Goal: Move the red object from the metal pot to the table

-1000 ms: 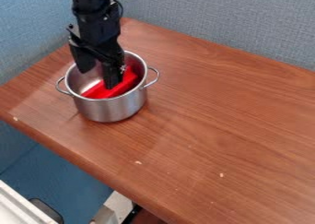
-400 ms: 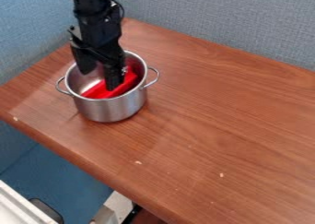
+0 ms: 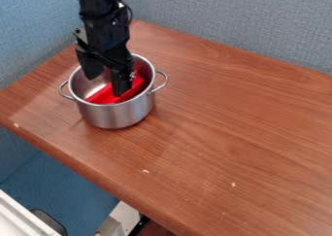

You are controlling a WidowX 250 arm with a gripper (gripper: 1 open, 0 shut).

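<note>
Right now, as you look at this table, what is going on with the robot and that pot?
A black robot gripper is reaching down into a shiny metal pot, its fingers open near the red object lying inside. The job is to move that object out onto the wooden table. At this moment the object is in the pot, and it does not look gripped, though the fingertips are partly hard to make out.
</note>
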